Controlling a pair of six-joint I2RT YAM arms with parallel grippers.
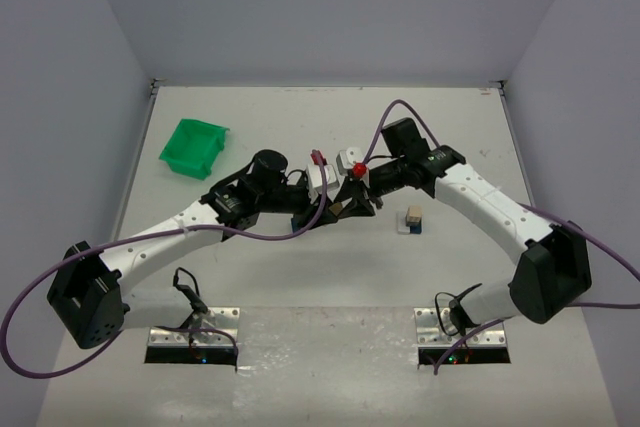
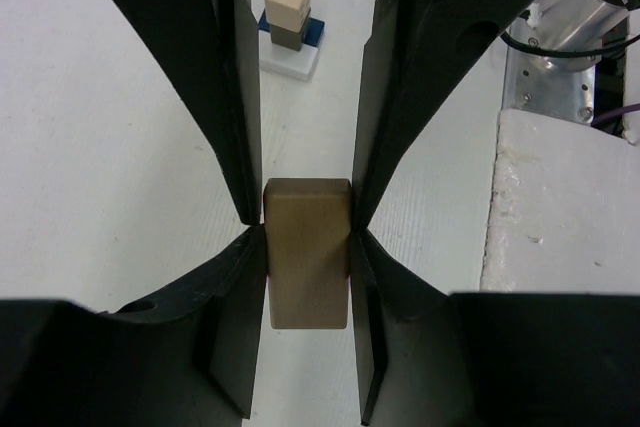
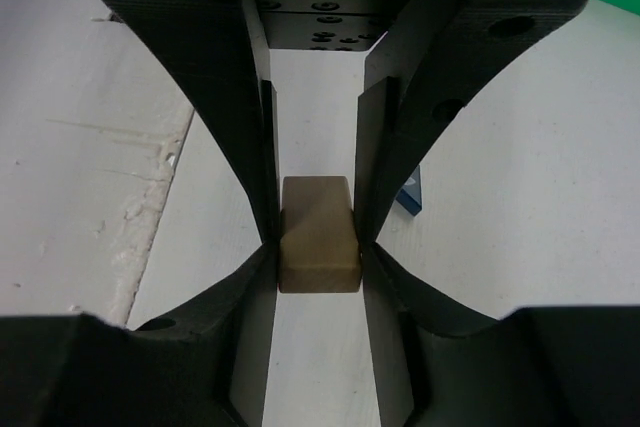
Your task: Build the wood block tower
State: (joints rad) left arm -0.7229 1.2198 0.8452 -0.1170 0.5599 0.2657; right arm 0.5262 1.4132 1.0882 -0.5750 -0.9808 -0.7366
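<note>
A tan wooden block (image 1: 339, 210) hangs above the table between both grippers, which meet tip to tip. My left gripper (image 1: 328, 213) is shut on it; in the left wrist view the block (image 2: 307, 257) sits between my fingers with the right gripper's fingers (image 2: 232, 97) closing on its far end. My right gripper (image 1: 351, 203) is closing on the same block (image 3: 319, 242). The small tower (image 1: 412, 219) stands to the right: a tan block on a dark grey one on a blue and white base, also in the left wrist view (image 2: 288, 19). A blue piece (image 3: 410, 192) shows behind my right finger.
A green plastic bin (image 1: 193, 145) sits at the back left. The white pieces with a red knob (image 1: 357, 168) just behind the grippers are parts of my wrists. Walls close in the table's sides and back.
</note>
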